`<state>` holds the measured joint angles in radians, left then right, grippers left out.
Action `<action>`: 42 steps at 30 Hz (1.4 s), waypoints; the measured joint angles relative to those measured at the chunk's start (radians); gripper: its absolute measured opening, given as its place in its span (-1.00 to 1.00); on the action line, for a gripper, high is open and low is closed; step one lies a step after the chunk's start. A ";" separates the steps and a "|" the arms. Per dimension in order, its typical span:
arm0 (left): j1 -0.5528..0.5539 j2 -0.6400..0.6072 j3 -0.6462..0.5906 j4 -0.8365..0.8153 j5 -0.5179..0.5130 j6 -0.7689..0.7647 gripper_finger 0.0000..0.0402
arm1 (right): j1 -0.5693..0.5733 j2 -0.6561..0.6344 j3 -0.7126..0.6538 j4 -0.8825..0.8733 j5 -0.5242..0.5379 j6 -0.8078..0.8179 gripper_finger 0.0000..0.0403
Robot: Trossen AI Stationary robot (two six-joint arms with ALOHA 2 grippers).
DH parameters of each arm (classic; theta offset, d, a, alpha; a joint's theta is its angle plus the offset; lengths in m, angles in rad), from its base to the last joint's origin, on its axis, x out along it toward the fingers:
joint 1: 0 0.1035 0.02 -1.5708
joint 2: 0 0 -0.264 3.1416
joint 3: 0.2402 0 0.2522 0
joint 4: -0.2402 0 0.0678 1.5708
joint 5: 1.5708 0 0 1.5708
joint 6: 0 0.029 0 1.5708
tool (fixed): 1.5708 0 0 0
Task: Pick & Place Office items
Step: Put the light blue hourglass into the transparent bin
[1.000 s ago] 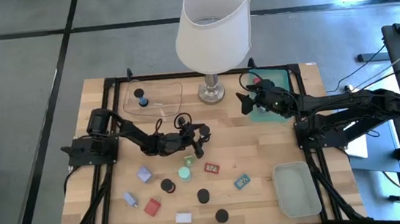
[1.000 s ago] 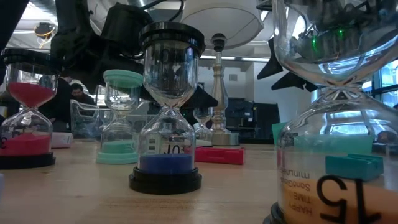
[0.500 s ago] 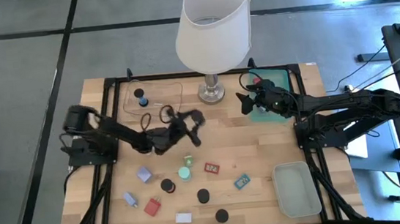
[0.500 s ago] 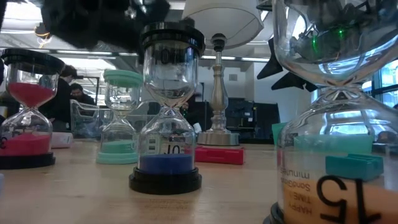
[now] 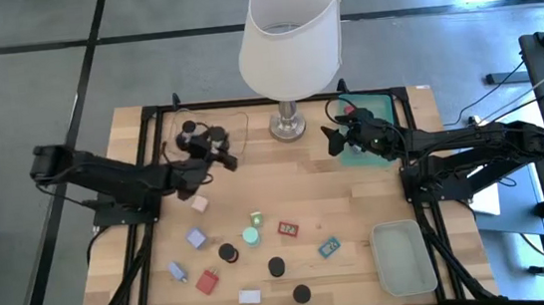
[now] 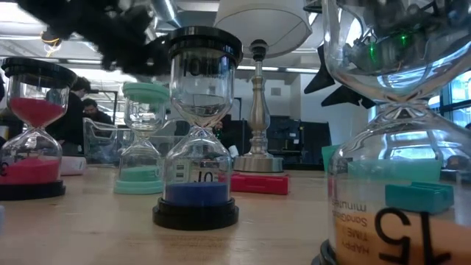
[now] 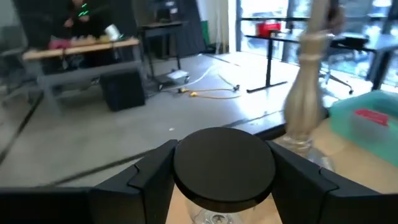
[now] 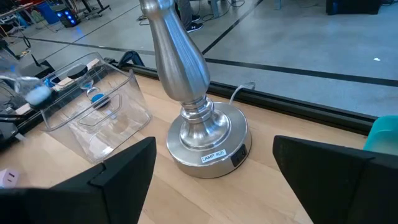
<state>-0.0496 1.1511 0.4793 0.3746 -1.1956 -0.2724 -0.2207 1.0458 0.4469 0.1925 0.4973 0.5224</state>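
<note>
The left hand [image 5: 213,143] hangs above the near edge of the clear tray [image 5: 234,126] at the far left of the desk [image 5: 357,204], pinching a black-capped sand timer [image 7: 224,163] between its two fingers. In the left wrist view the timer's round black cap faces the camera with clear glass showing below it, so its long axis runs along the hand's own line. The left arm is raised and folded back, its elbow out past the desk's left edge and its forearm reaching back in toward the clear tray. Inside the clear tray stands another black-capped timer with blue sand [image 5: 191,131].

The right hand [image 5: 335,142] hovers at the left edge of the teal tray [image 5: 383,158], just right of the lamp base [image 8: 205,146], fingers spread wide with nothing between them; its arm reaches in from the desk's right side. A red item [image 5: 350,110] lies in the teal tray.

On the desk's near half, timers stand upright with their long axes vertical: a mint-capped one [image 6: 145,140], a black-capped one with blue sand [image 6: 197,129] and a red-sand one [image 6: 33,129]. From above, black caps [image 5: 277,266], a lavender block [image 5: 196,239], a red block [image 5: 207,281], a white block [image 5: 250,297], a red tag [image 5: 287,229] and a teal tag [image 5: 329,247] lie scattered there. A pale green tray [image 5: 403,257] sits at the near right corner.
</note>
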 joint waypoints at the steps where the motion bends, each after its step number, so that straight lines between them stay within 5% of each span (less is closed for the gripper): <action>1: 0.001 -0.021 -0.037 0.001 -0.026 -0.030 0.07 | 0.000 0.000 0.000 0.000 0.000 0.000 0.62; 15: 0.001 -0.092 -0.313 0.003 -0.279 -0.277 0.07 | 0.000 0.000 0.000 0.000 0.000 0.000 0.62; 42: 0.001 -0.091 -0.327 -0.249 -0.267 -0.595 0.07 | 0.000 0.000 0.000 0.000 0.000 0.000 0.62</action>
<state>-0.0483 1.0599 0.1520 0.1252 -1.4628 -0.8673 -0.2207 1.0454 0.4469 0.1926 0.4973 0.5224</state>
